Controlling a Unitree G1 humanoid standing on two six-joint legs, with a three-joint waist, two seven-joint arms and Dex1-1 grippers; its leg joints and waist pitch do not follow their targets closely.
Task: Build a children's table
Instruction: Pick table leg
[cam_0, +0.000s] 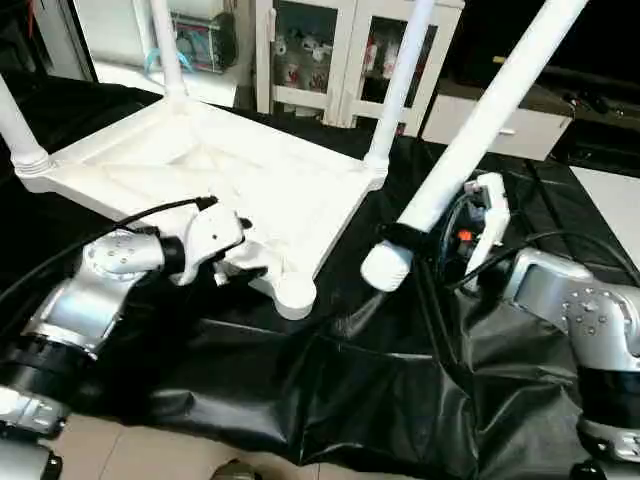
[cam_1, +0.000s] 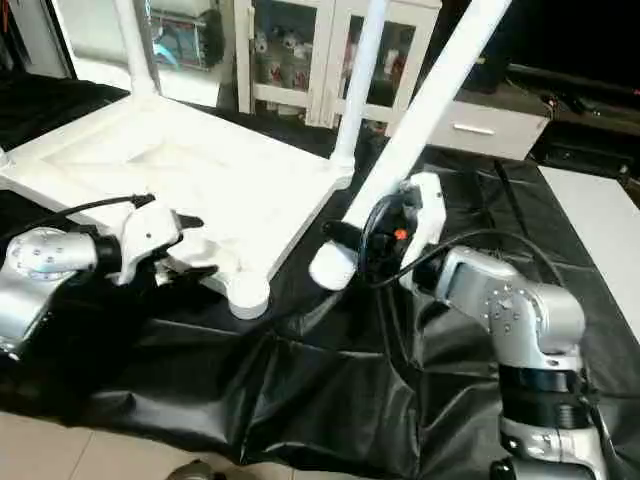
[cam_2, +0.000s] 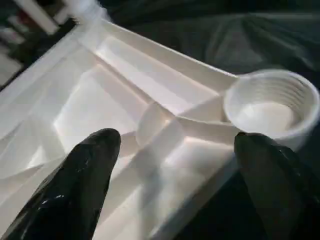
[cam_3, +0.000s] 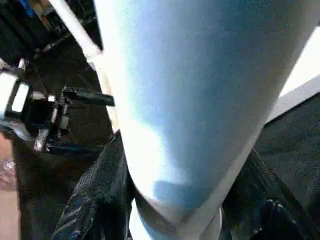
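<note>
Black fingers (cam_2: 85, 185) of the left tool (cam_0: 240, 262) stand spread, straddling the tabletop (cam_0: 240, 175) rim beside an empty corner socket (cam_0: 296, 294). Right tool (cam_0: 400, 240) is clamped on a tilted white leg (cam_0: 480, 130).

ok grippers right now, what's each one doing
Left gripper: open, holding nothing, at the tabletop rim by the empty socket.
Right gripper: shut on the loose leg.

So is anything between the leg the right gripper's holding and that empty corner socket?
Nothing visible. The leg hangs beside the empty socket, with only black cloth between them. The left gripper sits at the tabletop rim, behind that socket.
</note>
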